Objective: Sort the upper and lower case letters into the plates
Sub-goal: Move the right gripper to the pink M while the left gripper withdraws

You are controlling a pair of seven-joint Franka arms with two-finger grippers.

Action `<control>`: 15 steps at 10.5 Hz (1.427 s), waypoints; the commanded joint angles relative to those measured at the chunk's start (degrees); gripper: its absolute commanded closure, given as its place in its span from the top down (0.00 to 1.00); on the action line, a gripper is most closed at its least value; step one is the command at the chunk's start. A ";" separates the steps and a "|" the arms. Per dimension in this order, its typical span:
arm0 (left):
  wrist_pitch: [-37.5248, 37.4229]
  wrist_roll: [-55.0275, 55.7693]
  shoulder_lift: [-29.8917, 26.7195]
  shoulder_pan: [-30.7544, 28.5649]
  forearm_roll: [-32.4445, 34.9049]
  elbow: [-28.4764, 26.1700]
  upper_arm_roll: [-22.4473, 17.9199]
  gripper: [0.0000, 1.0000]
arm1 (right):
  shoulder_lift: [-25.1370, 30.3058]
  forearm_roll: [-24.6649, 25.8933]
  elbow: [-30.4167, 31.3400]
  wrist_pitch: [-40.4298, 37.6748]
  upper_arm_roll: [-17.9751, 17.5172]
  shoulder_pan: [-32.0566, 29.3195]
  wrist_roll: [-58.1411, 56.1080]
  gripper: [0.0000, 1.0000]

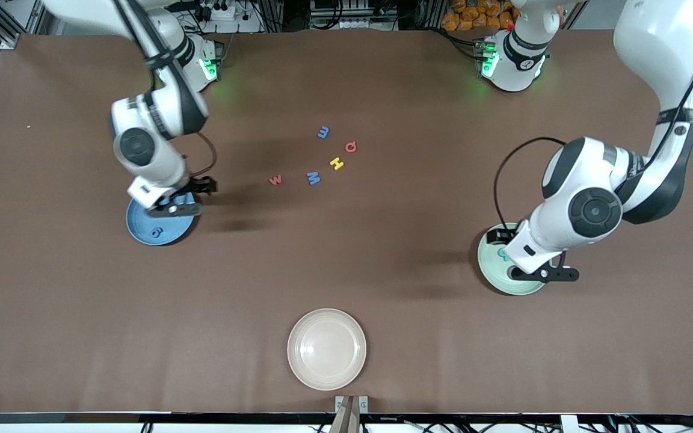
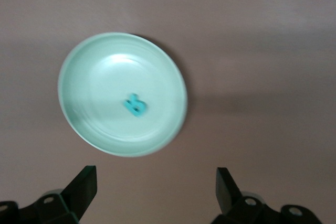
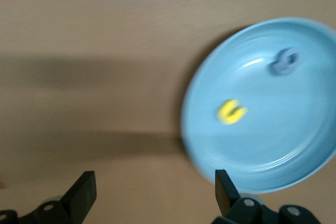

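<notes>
We see the left gripper (image 2: 155,192) hanging over the pale mint green round plate (image 1: 491,273), which sits toward the left arm's end of the brown table (image 1: 82,337). Its two black fingers (image 2: 84,184) stand wide apart with nothing between them and touch nothing. In the left wrist view a small teal letter (image 2: 135,105) lies alone near the middle of that plate.

The right gripper (image 3: 152,195) is over the edge of the bright blue round plate (image 1: 142,231), toward the right arm's end of the table. Its fingers (image 3: 84,190) are also spread wide and empty, clear of the plate. In the right wrist view we find two pieces lying apart in this plate: a small yellow letter (image 3: 231,112) and a small blue-grey letter (image 3: 284,61). We cannot read which letters they are.

Five loose letters lie on the bare table between the two arms, well apart from both plates. A blue letter shaped like an m (image 1: 323,132) is farthest from the front camera; just beside it, toward the left arm's end, is a red Q (image 1: 351,147). A yellow H (image 1: 337,163) lies slightly nearer, then a blue M (image 1: 313,178), and a red w (image 1: 275,180) toward the right arm's end.

A cream-white round plate (image 1: 298,367) sits near the table edge closest to the front camera, with nothing in it that we can make out.
</notes>
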State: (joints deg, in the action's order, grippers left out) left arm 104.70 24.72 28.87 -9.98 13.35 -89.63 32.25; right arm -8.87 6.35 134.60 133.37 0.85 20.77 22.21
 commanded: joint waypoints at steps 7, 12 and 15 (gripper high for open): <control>-4.06 15.35 -2.32 2.78 -1.84 2.69 6.07 1.00 | -0.18 -3.18 9.88 18.92 0.20 19.84 20.33 1.00; -9.51 14.04 -10.05 2.60 -2.37 2.71 7.83 1.00 | -3.43 -3.09 9.80 24.02 0.29 18.43 19.89 1.00; -9.60 14.12 -10.14 2.60 -2.45 2.79 7.91 1.00 | -5.36 -3.09 9.54 26.67 0.29 18.61 20.33 0.95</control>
State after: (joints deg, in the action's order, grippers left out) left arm 95.29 38.89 19.42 -7.14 11.92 -86.02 40.05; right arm -13.17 4.04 144.18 158.46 1.45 39.67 42.13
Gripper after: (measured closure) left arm 0.000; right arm 0.004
